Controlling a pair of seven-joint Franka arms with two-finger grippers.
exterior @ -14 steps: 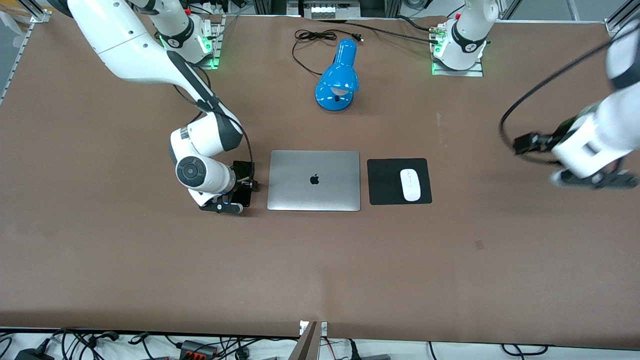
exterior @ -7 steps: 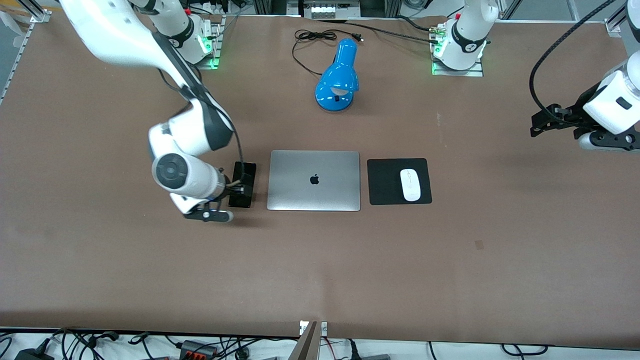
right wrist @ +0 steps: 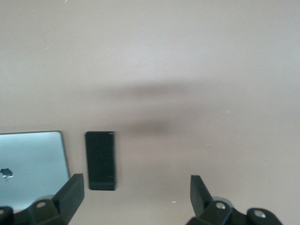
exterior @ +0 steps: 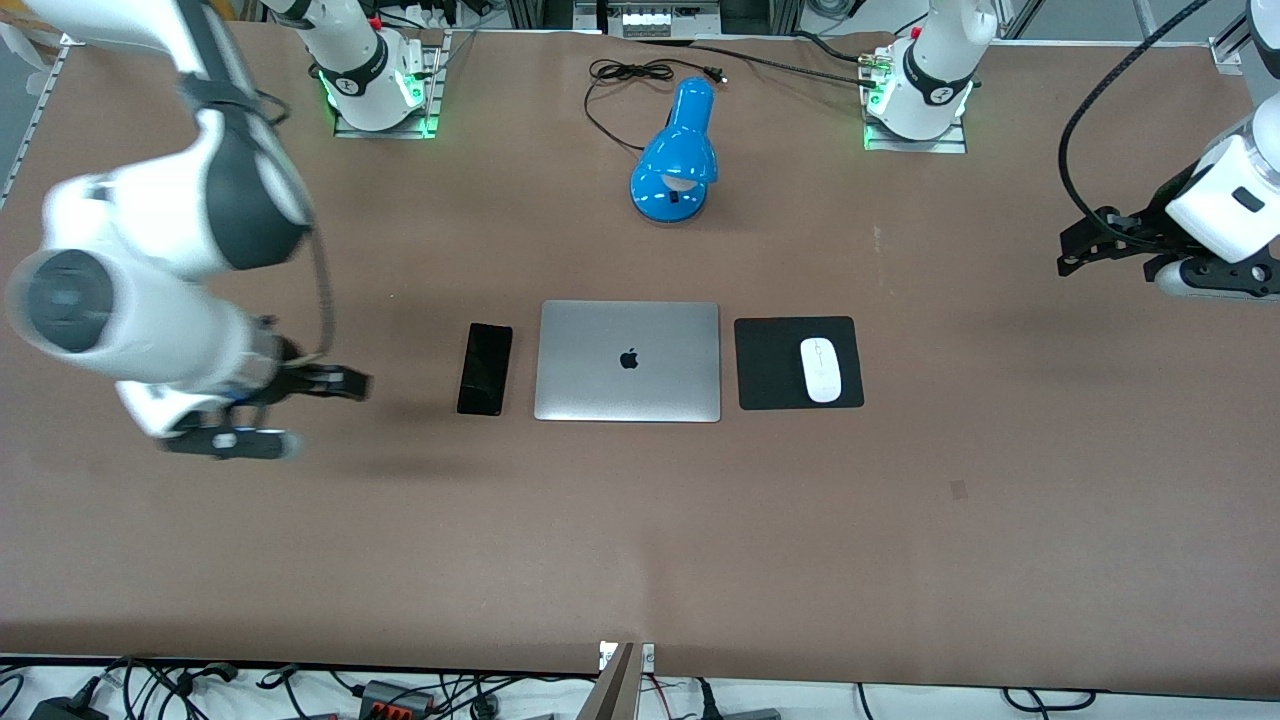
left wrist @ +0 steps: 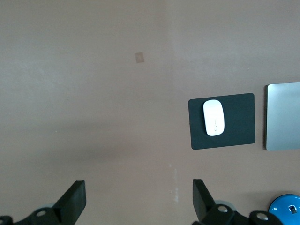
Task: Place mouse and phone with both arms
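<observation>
The work surface is a wide table (exterior: 640, 540) covered in brown matting, with aluminium framing at its corners and a tangle of cables (exterior: 200, 690) along the edge nearest the front camera. Both arm bases (exterior: 370, 75) show green indicator lights.

The phone (exterior: 485, 368) lies flat on the matting, just beside the closed silver laptop (exterior: 628, 360) on the side toward the right arm's end of the table, apart from it by a narrow gap. The mouse (exterior: 821, 369) rests on the black mouse pad (exterior: 770, 385), which sits just beside the laptop toward the left arm's end. A blue desk lamp (exterior: 678, 155) stands farther from the front camera than the laptop, its black cord (exterior: 620, 75) coiled near the table edge.

The right gripper (exterior: 325, 383) is raised over bare matting toward the right arm's end, well apart from the phone, its fingers (right wrist: 70, 193) spread wide and holding nothing. The left gripper (exterior: 1085, 245) hangs over bare matting at the left arm's end, well apart from the mouse, its fingers (left wrist: 75, 199) likewise spread and empty. A small faint square mark (exterior: 959, 489) shows on the matting nearer the front camera than the mouse pad.
</observation>
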